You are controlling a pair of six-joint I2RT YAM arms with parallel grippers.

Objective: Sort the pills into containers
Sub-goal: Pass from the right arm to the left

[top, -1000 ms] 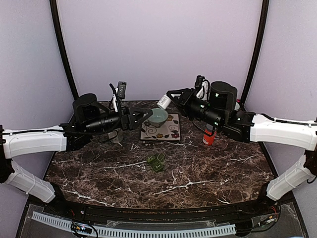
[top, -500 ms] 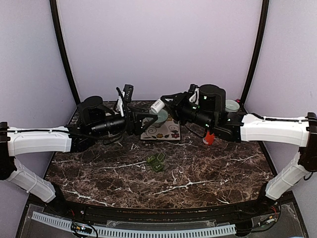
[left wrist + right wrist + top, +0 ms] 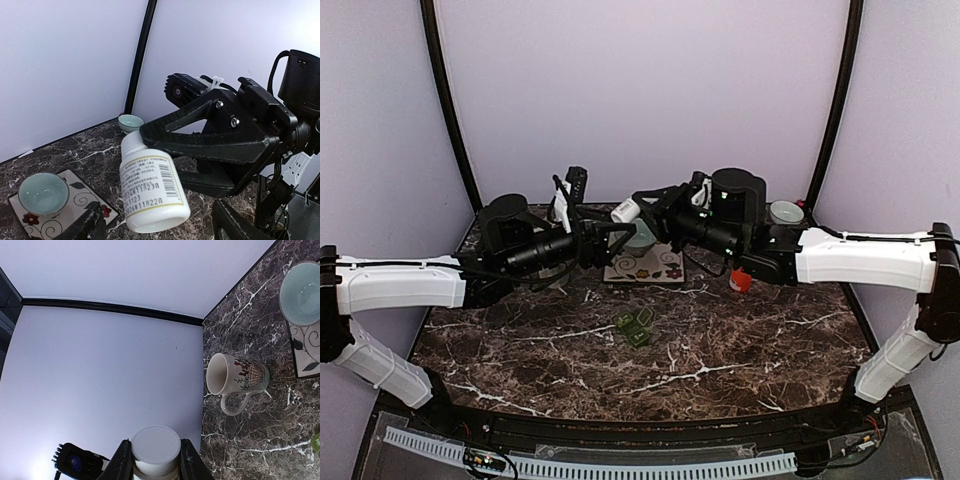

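Stretching both arms level toward each other over the far middle of the worktop (image 3: 520, 350). Pinching a tilted white plastic bottle (image 3: 150, 187) at its cap end in the right claw (image 3: 156, 462). Keeping the left claw (image 3: 617, 238) spread, flanking the bottle's base. Sitting below: glazed pale bowl (image 3: 44, 194) on flowered tile (image 3: 645, 268), mug (image 3: 240, 376), orange bottle (image 3: 742, 280). Lying nearer on veined dark marble, well apart from both claws: small dark green pill box (image 3: 635, 325).

I am counting two robot arms, the left arm (image 3: 400, 283) and the right arm (image 3: 865, 258). I am also counting one white pill bottle (image 3: 150, 185), one dark green pill box (image 3: 635, 327), two pale green bowls, one bowl (image 3: 43, 193) and another bowl (image 3: 131, 122), one mug (image 3: 237, 377), one floral tile (image 3: 660, 268) and one orange bottle (image 3: 742, 281).
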